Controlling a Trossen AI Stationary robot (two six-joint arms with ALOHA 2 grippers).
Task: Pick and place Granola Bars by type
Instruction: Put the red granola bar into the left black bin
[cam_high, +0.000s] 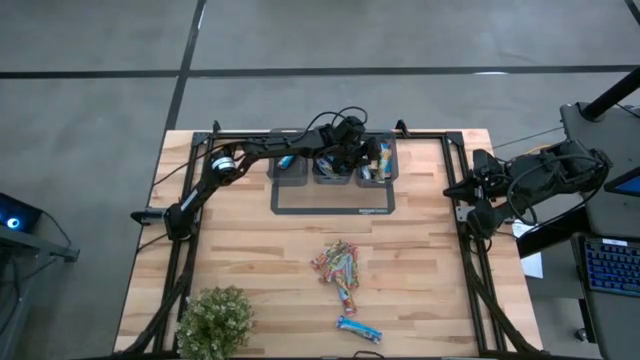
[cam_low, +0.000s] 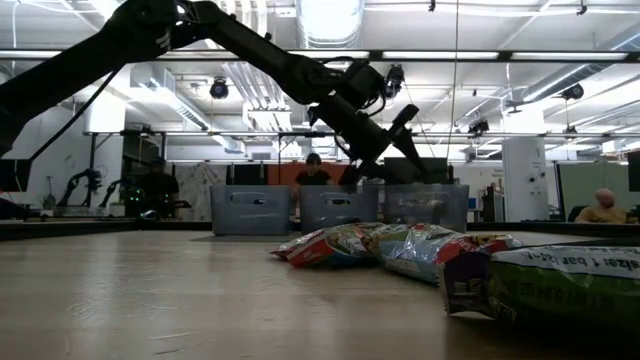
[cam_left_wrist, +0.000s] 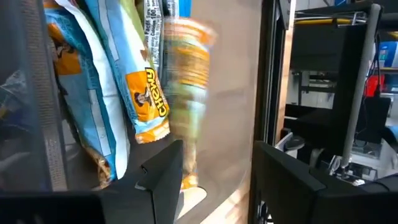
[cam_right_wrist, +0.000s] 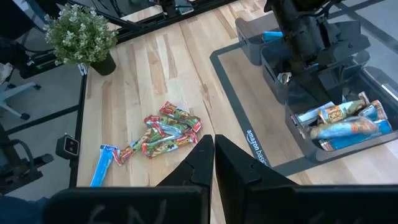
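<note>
At about seven o'clock on the table (cam_high: 250, 250) a leafy plant (cam_high: 215, 318) is seen close to the near edge. The left gripper (cam_high: 362, 158) is held over the bins at twelve o'clock, above the right-hand bin (cam_high: 377, 165); its jaws are partly open and nothing is gripped between them. In the left wrist view a blurred orange-and-green bar (cam_left_wrist: 186, 68) is seen beyond the fingers, seemingly loose among the bars already stacked in that bin. A blue wrapper (cam_high: 287, 160) is seen in the left-hand bin (cam_high: 290, 168).

Near the table's centre, toward five o'clock, a heap of multicoloured bars (cam_high: 337, 264) is left, and a single blue bar (cam_high: 358, 329) lies apart at six o'clock, near the front edge.

The bars are judged light, slim and soft enough to flex, with slick, crinkly wrappers likely to slip; a grip across the short width near mid-length would probably hold best. Bars in the heap overlap, so neighbours could be dragged along. The lone blue bar has open wood round most of it. The bin walls are upright and close together, leaving little side room for the fingers.

At three o'clock the right gripper (cam_right_wrist: 208, 163) is parked above the table's right side, jaws closed and empty.
</note>
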